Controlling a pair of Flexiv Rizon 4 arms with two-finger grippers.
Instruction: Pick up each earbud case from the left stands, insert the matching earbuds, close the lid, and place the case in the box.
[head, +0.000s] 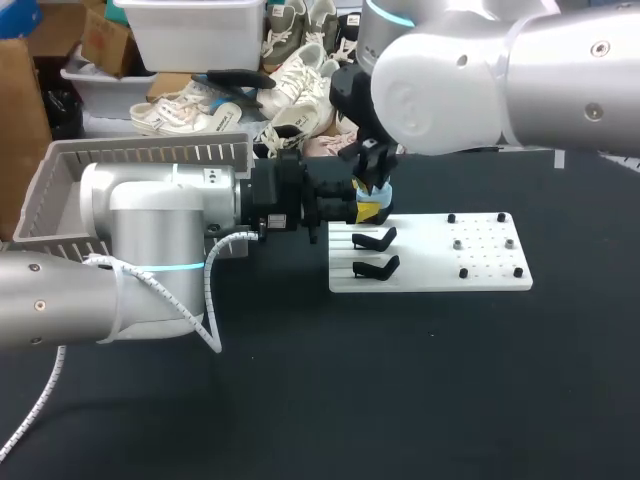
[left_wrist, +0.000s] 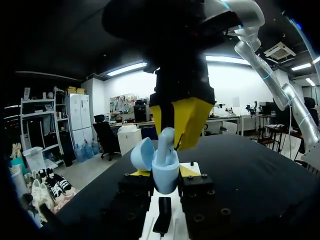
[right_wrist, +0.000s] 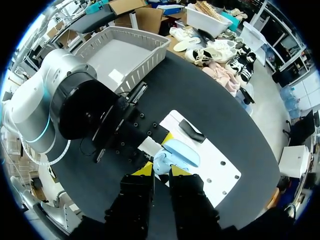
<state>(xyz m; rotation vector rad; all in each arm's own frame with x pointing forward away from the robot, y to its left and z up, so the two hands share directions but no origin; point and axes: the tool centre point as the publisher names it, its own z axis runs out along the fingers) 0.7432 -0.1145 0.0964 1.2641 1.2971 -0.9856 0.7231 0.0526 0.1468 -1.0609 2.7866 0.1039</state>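
left jaws: pinching pale-blue earbud case (left_wrist: 165, 175), lid open, just above white stand board (head: 480, 265) on table (head: 400, 380) | right jaws: above case, pinching matching earbud (left_wrist: 166, 140), lower end at case's opening

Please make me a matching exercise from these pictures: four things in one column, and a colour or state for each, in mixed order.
1. earbud case
2. stands
3. basket
4. right gripper

a. grey, slatted walls
b. light blue, lid open, in the left gripper
c. black, bare, on the white board
d. holds an earbud over the case

Pairs: 1-b, 2-c, 3-a, 4-d
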